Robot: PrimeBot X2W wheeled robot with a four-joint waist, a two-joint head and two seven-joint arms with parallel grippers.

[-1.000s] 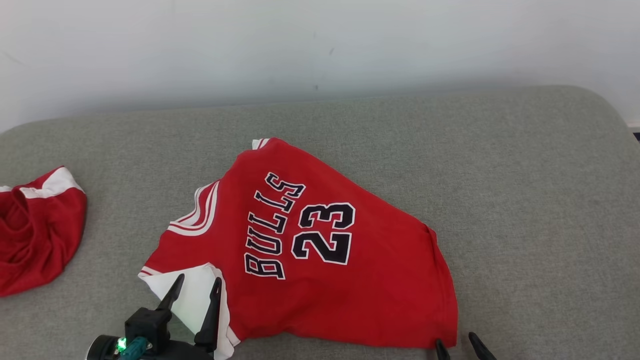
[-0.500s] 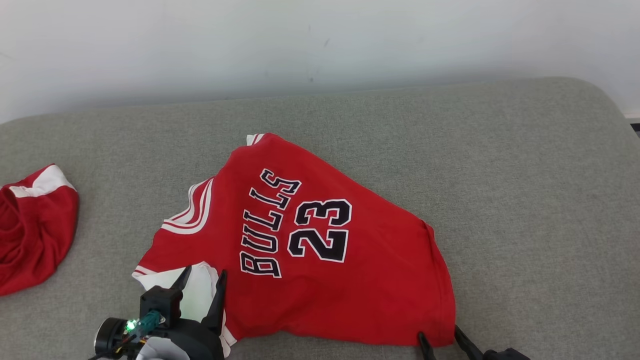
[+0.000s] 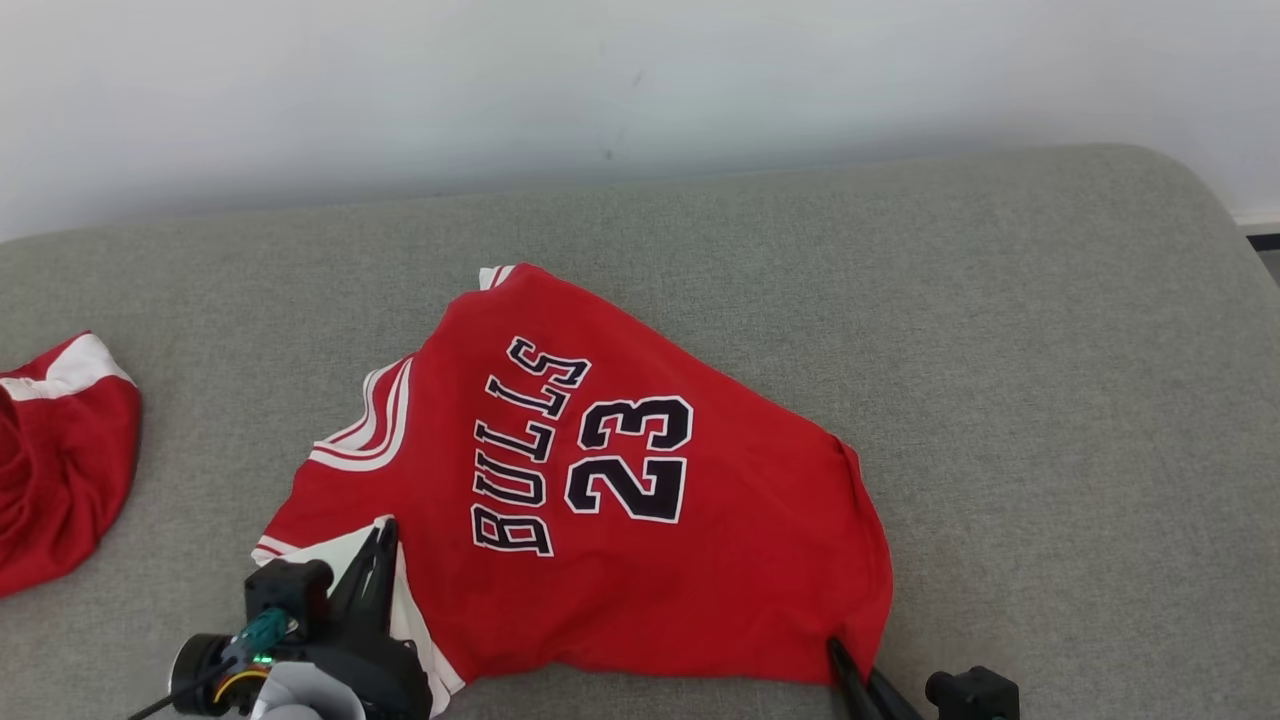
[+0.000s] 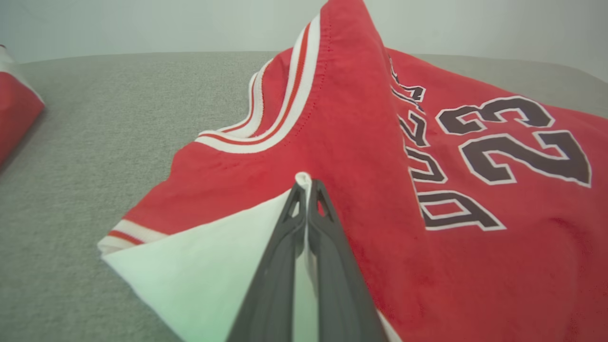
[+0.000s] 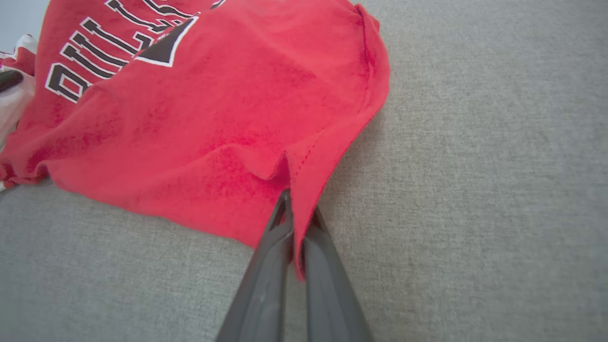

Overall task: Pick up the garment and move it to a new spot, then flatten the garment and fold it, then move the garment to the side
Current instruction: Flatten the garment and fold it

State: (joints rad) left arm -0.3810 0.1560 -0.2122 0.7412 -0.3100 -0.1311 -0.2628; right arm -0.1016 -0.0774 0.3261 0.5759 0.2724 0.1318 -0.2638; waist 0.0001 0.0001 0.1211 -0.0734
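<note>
A red jersey printed BULLS 23 in black lies spread across the grey cushion, its neck end toward the left. My left gripper is shut on the white folded-over shoulder flap at the jersey's near left corner; in the left wrist view my left gripper pinches the flap's edge. My right gripper is shut on the red hem corner at the near right. In the right wrist view my right gripper has the hem of the jersey pinched between its fingers.
A second red garment with white trim lies bunched at the cushion's far left edge, seen too as a red garment. A pale wall rises behind the cushion. Bare cushion stretches to the right of the jersey.
Both grippers have gone from open to shut on the jersey's near corners. The left one closed on the white flap, the right on the hem. The camera has shifted slightly.
</note>
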